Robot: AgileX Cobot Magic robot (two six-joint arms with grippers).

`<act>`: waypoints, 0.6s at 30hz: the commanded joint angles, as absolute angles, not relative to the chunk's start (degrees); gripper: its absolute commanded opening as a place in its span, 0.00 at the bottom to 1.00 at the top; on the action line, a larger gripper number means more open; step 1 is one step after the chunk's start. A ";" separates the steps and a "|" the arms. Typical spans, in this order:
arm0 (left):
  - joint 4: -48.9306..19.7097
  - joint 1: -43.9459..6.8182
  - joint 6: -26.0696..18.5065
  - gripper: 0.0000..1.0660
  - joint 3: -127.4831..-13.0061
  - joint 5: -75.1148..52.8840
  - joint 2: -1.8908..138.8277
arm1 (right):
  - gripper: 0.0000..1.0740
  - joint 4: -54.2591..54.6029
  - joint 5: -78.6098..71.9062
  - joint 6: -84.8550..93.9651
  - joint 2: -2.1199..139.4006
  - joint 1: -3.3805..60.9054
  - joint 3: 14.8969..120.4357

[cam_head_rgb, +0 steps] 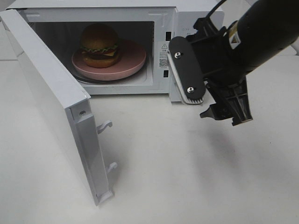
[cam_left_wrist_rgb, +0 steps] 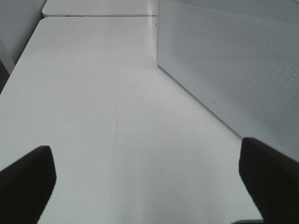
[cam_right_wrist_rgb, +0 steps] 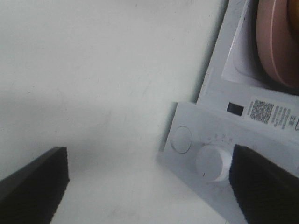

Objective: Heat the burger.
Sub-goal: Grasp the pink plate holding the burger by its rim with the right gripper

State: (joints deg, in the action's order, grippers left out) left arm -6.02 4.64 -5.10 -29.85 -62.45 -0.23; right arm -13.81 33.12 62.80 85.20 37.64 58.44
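The burger (cam_head_rgb: 99, 44), with a domed brown bun, lettuce and cheese, sits on a pink plate (cam_head_rgb: 131, 63) inside the white microwave (cam_head_rgb: 163, 18), whose door (cam_head_rgb: 51, 93) hangs wide open to the left. My right gripper (cam_head_rgb: 208, 95) hovers in front of the microwave's control panel, to the right of the cavity, open and holding nothing. In the right wrist view the right gripper (cam_right_wrist_rgb: 149, 186) spans bare table, with the white knob (cam_right_wrist_rgb: 213, 162) near one finger and the plate's rim (cam_right_wrist_rgb: 275, 46) beyond. My left gripper (cam_left_wrist_rgb: 149, 182) is open over bare table, beside the microwave's open door.
The open door's two latch hooks (cam_head_rgb: 105, 126) stick out toward the table's middle. A round button (cam_right_wrist_rgb: 181, 139) sits beside the knob on the panel. The white table (cam_head_rgb: 187, 177) extends in front of the microwave.
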 commanded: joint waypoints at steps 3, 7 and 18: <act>-6.13 4.64 -4.93 0.94 -29.74 -61.54 -1.26 | 0.85 -15.13 31.28 61.88 90.36 39.88 63.31; -6.13 4.64 -4.93 0.94 -29.74 -61.54 -1.26 | 0.84 -15.18 30.54 61.82 92.99 40.22 65.43; -6.13 4.64 -4.93 0.94 -29.74 -61.54 -1.26 | 0.82 -15.47 26.99 60.10 102.79 40.22 74.37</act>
State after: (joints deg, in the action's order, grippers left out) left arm -6.02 4.64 -5.10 -29.85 -62.45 -0.23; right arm -14.84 27.79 61.31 101.76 40.05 72.71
